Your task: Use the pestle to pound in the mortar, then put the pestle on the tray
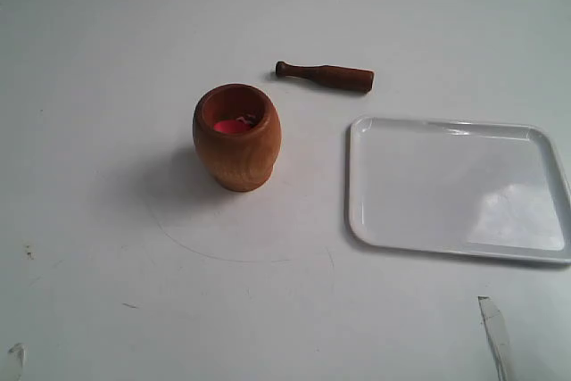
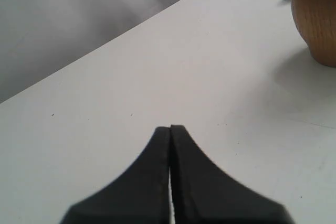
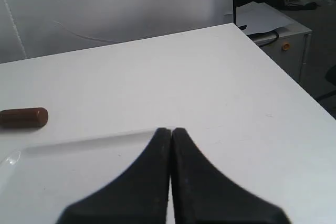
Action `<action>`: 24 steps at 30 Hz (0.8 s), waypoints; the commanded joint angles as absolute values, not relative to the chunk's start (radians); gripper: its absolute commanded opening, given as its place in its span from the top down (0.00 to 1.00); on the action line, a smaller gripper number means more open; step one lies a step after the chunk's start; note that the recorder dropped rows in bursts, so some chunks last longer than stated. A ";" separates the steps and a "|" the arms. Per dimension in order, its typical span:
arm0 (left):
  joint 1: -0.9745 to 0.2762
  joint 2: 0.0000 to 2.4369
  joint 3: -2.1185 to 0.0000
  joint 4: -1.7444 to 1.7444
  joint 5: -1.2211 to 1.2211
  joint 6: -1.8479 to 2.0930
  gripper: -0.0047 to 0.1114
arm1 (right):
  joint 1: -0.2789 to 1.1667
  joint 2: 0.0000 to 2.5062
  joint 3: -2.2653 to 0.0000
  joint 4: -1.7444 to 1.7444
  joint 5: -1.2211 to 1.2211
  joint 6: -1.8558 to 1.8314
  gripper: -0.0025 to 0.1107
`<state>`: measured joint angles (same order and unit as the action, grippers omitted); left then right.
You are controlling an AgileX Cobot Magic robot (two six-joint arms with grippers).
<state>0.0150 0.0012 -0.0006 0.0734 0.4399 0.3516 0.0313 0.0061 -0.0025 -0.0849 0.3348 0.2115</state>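
- The mortar [image 1: 236, 137] was seen upright on the table [image 1: 107, 60], a pink-red bit inside.
- The pestle [image 1: 325, 76] was pictured lying flat just beyond it, slightly right, untouched.
- The tray [image 1: 446, 185] was placed at right, apparently to receive the pestle.
- The left gripper [image 2: 170, 128] and right gripper [image 3: 171, 129] were held pressed together, empty.

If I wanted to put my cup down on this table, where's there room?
Plenty: the whole table left of the mortar, and the wide strip nearer the camera, below mortar and tray. The tray itself holds nothing. Tightest spot is the gap between mortar, pestle and the tray's left edge.
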 commanded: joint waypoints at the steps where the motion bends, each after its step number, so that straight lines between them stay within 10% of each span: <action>1: 0.007 0.000 0.000 0.066 0.437 0.343 0.96 | 0.036 0.000 0.000 -0.083 0.335 0.217 0.98; 24: 0.007 0.000 0.000 0.066 0.437 0.343 0.96 | 0.036 0.000 0.000 0.341 -0.319 0.415 0.98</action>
<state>0.0150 0.0012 -0.0006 0.0734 0.4399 0.3516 0.0313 0.0061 -0.0025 0.3471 -0.2160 0.4185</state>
